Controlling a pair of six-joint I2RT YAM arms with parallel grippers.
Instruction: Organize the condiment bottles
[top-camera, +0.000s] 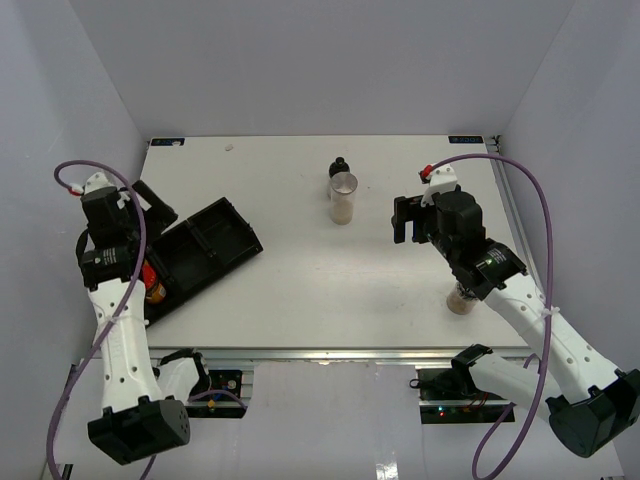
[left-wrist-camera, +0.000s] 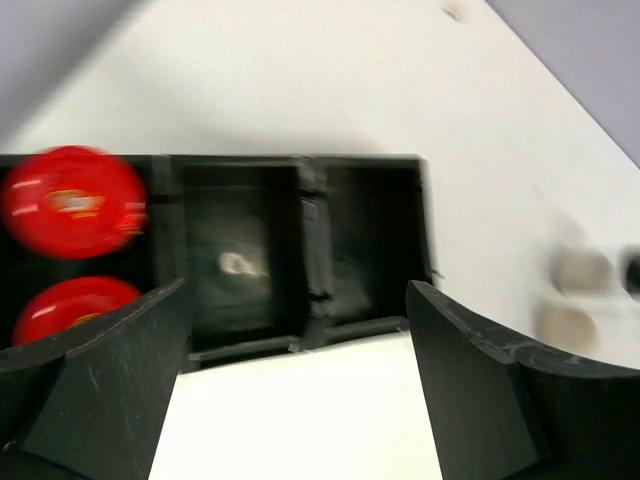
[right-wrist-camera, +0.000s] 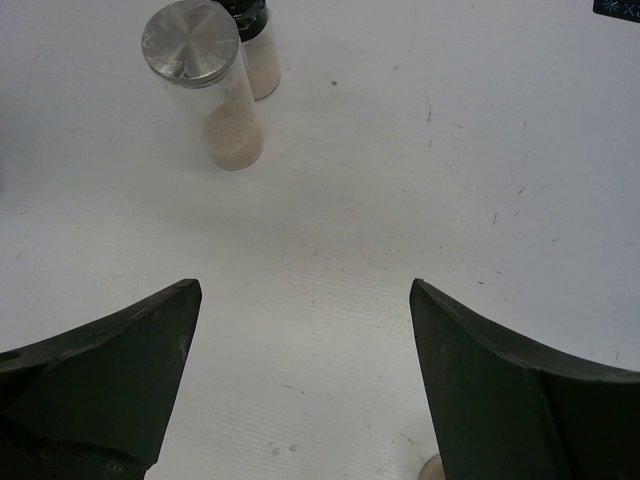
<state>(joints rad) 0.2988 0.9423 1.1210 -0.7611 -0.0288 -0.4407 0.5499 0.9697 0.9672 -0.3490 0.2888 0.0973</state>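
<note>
Two upright condiment bottles (right-wrist-camera: 225, 110) stand ahead-left of the right pincer (right-wrist-camera: 300, 295), wide and empty; the right arm is nearer.

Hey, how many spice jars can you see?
5. One red-capped jar and a second red-capped jar in the black tray; silver-capped jar and black-capped jar together mid-table; one tan jar partly hidden under the right arm. More could be hidden.

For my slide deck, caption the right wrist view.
Right gripper, jaws open, above the white table, facing a silver-capped clear spice jar beside a black-capped spice jar.
</note>
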